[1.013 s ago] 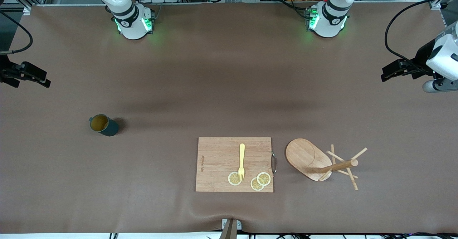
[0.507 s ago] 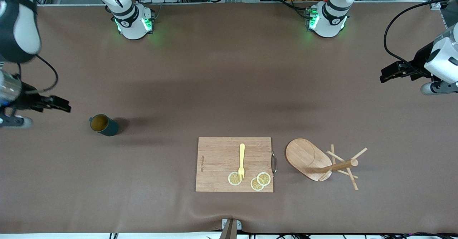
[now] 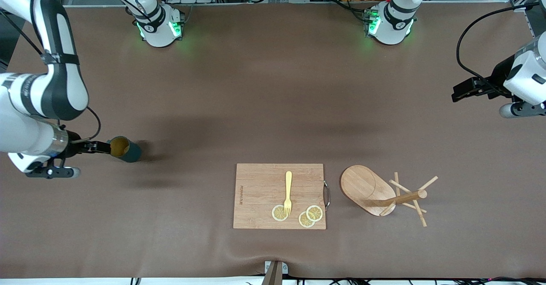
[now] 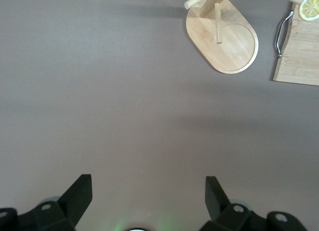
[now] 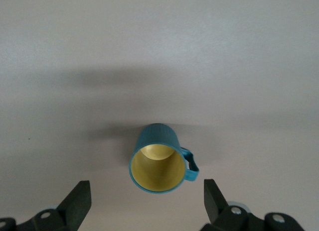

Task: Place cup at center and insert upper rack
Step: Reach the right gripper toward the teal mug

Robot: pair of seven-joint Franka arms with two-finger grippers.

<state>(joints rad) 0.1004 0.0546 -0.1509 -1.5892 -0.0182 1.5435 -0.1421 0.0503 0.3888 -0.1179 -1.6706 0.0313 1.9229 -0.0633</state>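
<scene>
Cup (image 3: 124,149) is found upright on the table (image 3: 264,106) toward the right arm's end, directly ahead of the open right hand (image 3: 97,147), which is nearer. Left hand (image 3: 463,90), also open, is held waiting well apart from the standing upper rack (image 3: 386,193).

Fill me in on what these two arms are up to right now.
The right gripper is open beside the cup, which stands upright toward the right arm's end of the table, not yet grasped. The left gripper hangs open over bare table at the left arm's end, waiting. The upper rack stands upright beside the cutting board, which carries a fork and lemon slices.
</scene>
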